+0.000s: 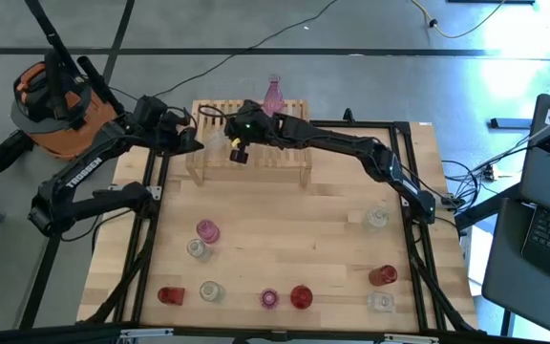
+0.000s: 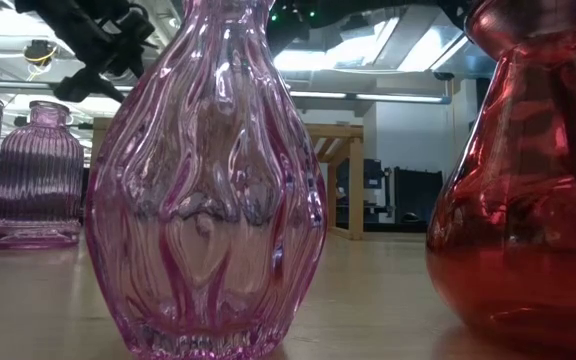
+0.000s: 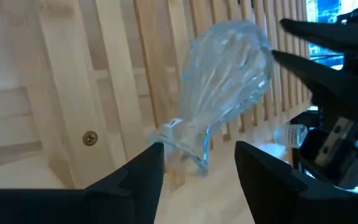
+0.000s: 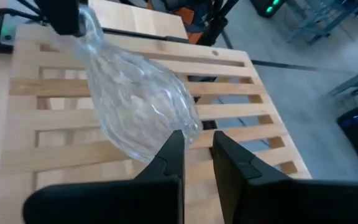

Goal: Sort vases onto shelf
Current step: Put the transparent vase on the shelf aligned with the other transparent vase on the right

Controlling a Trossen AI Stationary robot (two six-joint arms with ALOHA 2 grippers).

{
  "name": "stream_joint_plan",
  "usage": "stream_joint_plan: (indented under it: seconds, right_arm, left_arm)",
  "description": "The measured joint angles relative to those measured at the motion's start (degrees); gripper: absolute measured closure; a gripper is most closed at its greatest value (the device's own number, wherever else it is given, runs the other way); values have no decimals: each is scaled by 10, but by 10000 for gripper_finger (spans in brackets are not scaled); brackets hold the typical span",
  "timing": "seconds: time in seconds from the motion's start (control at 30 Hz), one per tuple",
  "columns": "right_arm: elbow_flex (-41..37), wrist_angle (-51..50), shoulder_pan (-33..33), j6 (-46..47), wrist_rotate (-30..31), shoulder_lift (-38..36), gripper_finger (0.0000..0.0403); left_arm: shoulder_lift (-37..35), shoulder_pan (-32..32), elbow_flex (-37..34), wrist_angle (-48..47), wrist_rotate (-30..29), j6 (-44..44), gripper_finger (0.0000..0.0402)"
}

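shelf (image 1: pixel 285 155): sits at the far edge of the table, slatted top, both arms crowded over its left half.

already sorted: just one, as far as I can see, a pink vase (image 1: pixel 274 94) standing on the back of the shelf.

in progress: a clear vase (image 3: pixel 225 93) is tipped over above the slats. The left gripper (image 3: pixel 197 163) has its fingers around the neck, and the grip looks loose rather than pinched tight.

right gripper (image 4: pixel 196 149): fingers nearly together, tips right at the vase's wide bottom. Touching or just short of it, hard to say from here.

still on the table: about nine more spread across the near half, clear, pink and red, e.g. a red vase (image 1: pixel 301 297) in the front row and a clear one (image 1: pixel 377 219) over on the right.

progress: early days. One placed, one mid-handoff or being stood up, the rest untouched.
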Motion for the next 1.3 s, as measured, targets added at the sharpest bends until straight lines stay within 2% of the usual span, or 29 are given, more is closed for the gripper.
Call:
stream_joint_plan:
  seconds: [0.3,0.67,0.8,1.0,1.17,1.3]
  right_arm:
    - [0,17,1,0,-17,3,363]
    - [0,11,1,0,-28,3,363]
    - [0,11,1,0,-37,3,363]
    - [0,2,0,0,-40,3,363]
    - [0,-6,2,0,-43,3,363]
    - [0,-4,6,-2,-57,-11,363]
  left_arm:
    - [0,-5,0,15,-37,-13,211]
    - [0,-5,0,74,-32,2,217]
    - [4,-5,0,76,-26,19,261]
    - [4,-4,0,76,-30,49,380]
    - [4,-4,13,62,-30,79,382]
    - [6,-5,66,10,-33,142,384]
